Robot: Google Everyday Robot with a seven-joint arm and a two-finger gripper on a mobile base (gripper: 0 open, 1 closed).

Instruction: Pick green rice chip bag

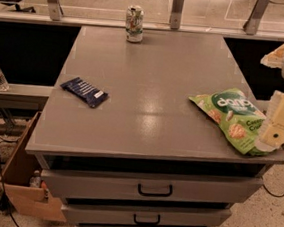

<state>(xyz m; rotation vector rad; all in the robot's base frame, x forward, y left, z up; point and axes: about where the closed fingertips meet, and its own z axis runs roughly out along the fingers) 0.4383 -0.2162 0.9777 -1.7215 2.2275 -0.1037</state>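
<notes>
Gripper point(275, 129) at near right, over the right end of the bag point(227, 116), still well above it. It is open.

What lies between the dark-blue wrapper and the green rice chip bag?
In the camera view, only bare cabinet top lies between the dark-blue wrapper and the green rice chip bag. The gripper is above the bag's right end.

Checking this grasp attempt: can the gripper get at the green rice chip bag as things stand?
Probably yes: the gripper hovers well above the right end of the green rice chip bag, nothing between them.
</notes>
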